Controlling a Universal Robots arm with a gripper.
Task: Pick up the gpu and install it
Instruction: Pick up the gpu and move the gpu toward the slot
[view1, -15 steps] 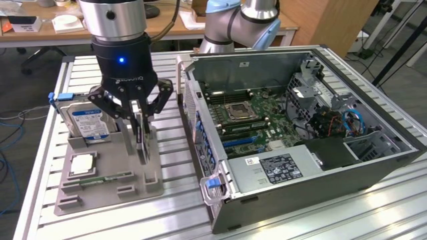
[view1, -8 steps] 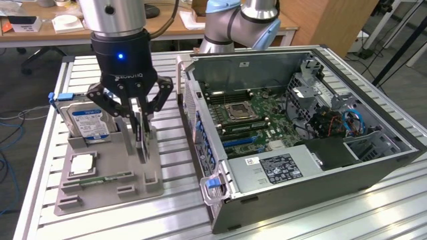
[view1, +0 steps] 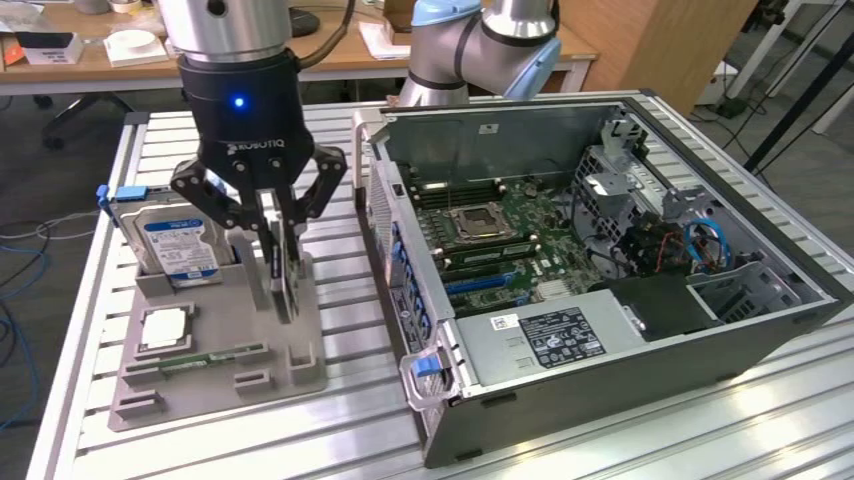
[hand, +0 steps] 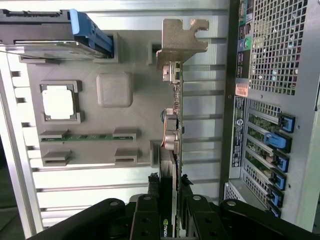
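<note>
The gpu (view1: 280, 272) is a thin dark card standing edge-on over the right side of the grey holder tray (view1: 200, 385). My gripper (view1: 274, 232) comes down from above and is shut on the card's upper edge, one finger on each face. In the wrist view the gpu (hand: 175, 125) runs away from the fingers (hand: 151, 197), with its silvery end bracket (hand: 182, 37) at the far end. Whether the card's lower edge still sits in the tray's slot I cannot tell.
The holder tray (hand: 135, 60) also carries a hard drive (view1: 178, 245) with a blue-white label, a square CPU (view1: 163, 327) and a green memory stick (view1: 214, 357). The open computer case (view1: 747, 330) lies at the exterior view's right, its motherboard (view1: 501, 235) exposed. Everything rests on a slatted aluminium table (view1: 334, 420).
</note>
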